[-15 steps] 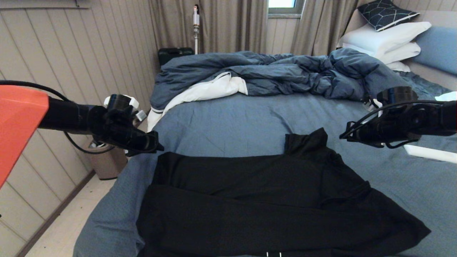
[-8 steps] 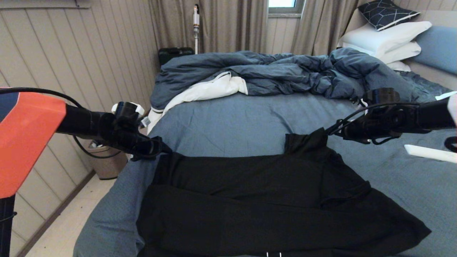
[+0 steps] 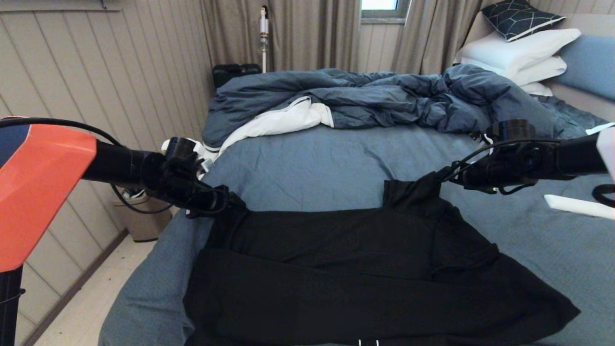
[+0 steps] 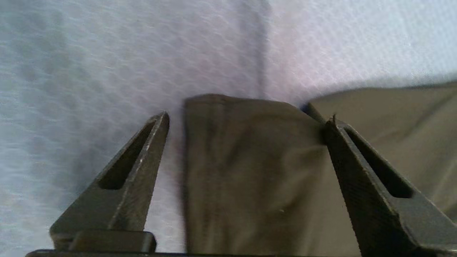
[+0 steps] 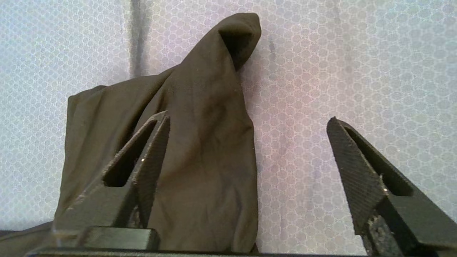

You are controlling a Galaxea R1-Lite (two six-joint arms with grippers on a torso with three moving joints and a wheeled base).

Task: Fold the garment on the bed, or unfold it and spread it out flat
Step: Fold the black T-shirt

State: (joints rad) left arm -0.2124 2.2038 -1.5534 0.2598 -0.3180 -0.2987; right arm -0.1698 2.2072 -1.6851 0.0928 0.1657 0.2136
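Observation:
The garment, a plain black T-shirt partly folded over itself, lies across the near half of the bed. At its far left corner is my left gripper, open. In the left wrist view a flap of the garment lies between the spread fingers of the left gripper, which do not pinch it. My right gripper is open at the raised far right corner. In the right wrist view a peaked fold of the garment lies by one finger of the right gripper, with bare sheet beside it.
A rumpled dark blue duvet covers the bed's far half. White pillows and a dark cushion are stacked at the far right. A white object lies on the sheet under the right arm. A bin stands on the floor at left.
Both arms have moved inward, bringing the grippers to the garment's far corners. The left kept advancing to the right; the right has barely moved in the last half second. The garment has not shifted.

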